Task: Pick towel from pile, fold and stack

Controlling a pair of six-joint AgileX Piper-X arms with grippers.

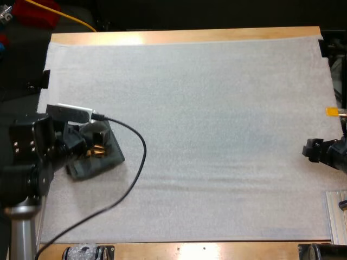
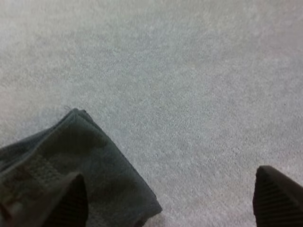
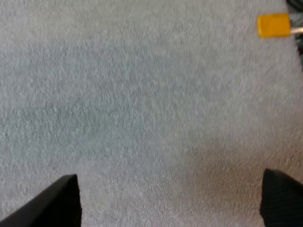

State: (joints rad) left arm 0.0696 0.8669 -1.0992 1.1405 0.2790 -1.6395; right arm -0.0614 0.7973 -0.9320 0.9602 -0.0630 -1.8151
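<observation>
Over on the left side of the white mat [image 1: 217, 108], close to its edge, I see the dark grey-green towel [image 1: 113, 156] lying flat as a folded, roughly square bundle, one corner pointing toward the middle of the mat. My left gripper [image 1: 93, 145] hangs right above it in the high view, covering the part of the towel nearest the arm, with the rest of the cloth showing beyond it. From the left wrist view I read its two black fingers [image 2: 71, 201] as spread wide: one fingertip sits over the towel's folded surface, near a stitched hem band, and the other is well off to the side over bare mat, beyond the towel's corner. Nothing is pinched between them; whether the fingertip over the cloth actually touches it I cannot tell. My right gripper [image 1: 313, 149] is far across the mat at the right edge, well apart from the towel, high over plain mat. Its wrist view shows both of its fingers [image 3: 61, 201] standing wide apart with bare mat between them, so it has hold of nothing. The mat covers most of the wooden table [image 1: 190, 36], whose bare strip shows along the far side.
</observation>
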